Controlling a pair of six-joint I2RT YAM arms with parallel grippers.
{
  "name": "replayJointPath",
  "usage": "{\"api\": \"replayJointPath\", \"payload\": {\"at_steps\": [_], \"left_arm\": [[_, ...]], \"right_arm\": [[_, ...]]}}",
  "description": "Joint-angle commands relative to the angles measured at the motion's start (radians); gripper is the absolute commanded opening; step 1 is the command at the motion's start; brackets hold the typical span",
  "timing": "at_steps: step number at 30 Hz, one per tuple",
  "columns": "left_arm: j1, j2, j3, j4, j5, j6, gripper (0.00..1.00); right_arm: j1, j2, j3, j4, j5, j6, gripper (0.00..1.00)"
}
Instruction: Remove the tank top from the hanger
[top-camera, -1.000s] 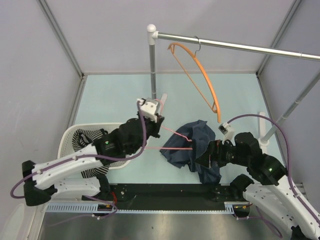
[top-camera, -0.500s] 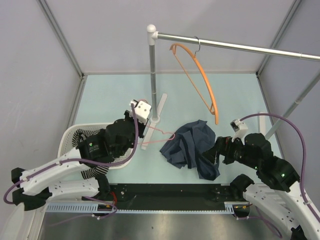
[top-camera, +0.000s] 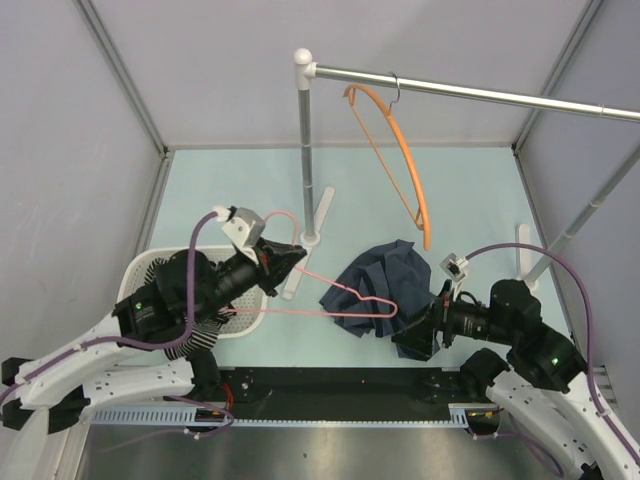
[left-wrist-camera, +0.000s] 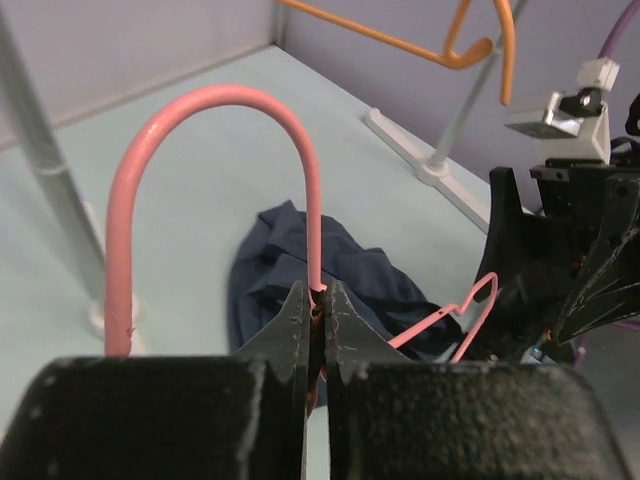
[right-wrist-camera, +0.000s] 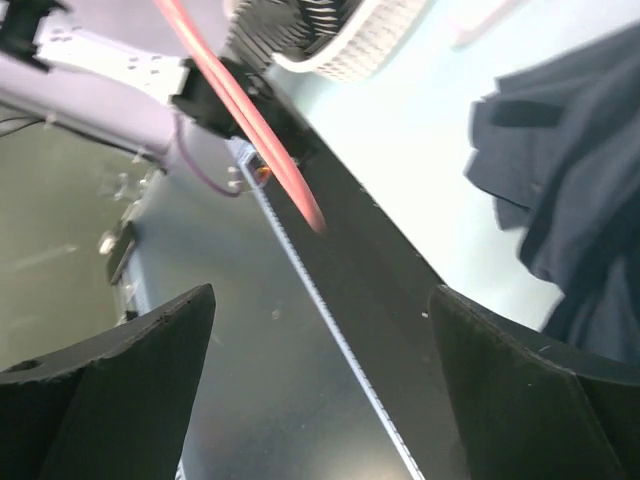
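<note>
The orange hanger hangs bare by its silver hook on the rail; it also shows in the left wrist view. The striped tank top lies in the white basket at the left, mostly hidden under my left arm; the right wrist view shows a bit of it. My left gripper is shut on a pink wire hanger, held over the table. My right gripper is open and empty at the near edge of the navy T-shirt.
The navy T-shirt lies crumpled on the table, right of centre. The rail's upright post and its white foot stand behind the left gripper. A second post stands at the right. Black base rail runs along the near edge.
My left arm has drawn back to the left, swinging the pink hanger high above the table toward the T-shirt. My right gripper has risen a little by the near edge of the shirt.
</note>
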Motion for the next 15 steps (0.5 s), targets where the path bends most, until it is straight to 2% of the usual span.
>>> {"api": "replayJointPath", "payload": {"at_steps": [1, 6, 8, 9, 15], "left_arm": [[0.003, 0.075, -0.037, 0.093, 0.171, -0.112, 0.0], [0.003, 0.127, -0.032, 0.158, 0.268, -0.146, 0.0], [0.003, 0.147, -0.041, 0.212, 0.306, -0.175, 0.0], [0.003, 0.154, -0.044, 0.229, 0.318, -0.186, 0.0], [0.003, 0.229, -0.06, 0.313, 0.315, -0.281, 0.0]], "right_arm": [[0.004, -0.053, 0.006, 0.071, -0.093, 0.021, 0.9], [0.004, -0.091, 0.012, 0.025, -0.113, 0.031, 0.71], [0.002, -0.109, 0.012, -0.006, -0.114, 0.029, 0.66], [0.004, -0.114, 0.012, -0.037, -0.108, 0.028, 0.6], [0.002, -0.143, 0.013, -0.113, -0.088, 0.018, 0.52]]}}
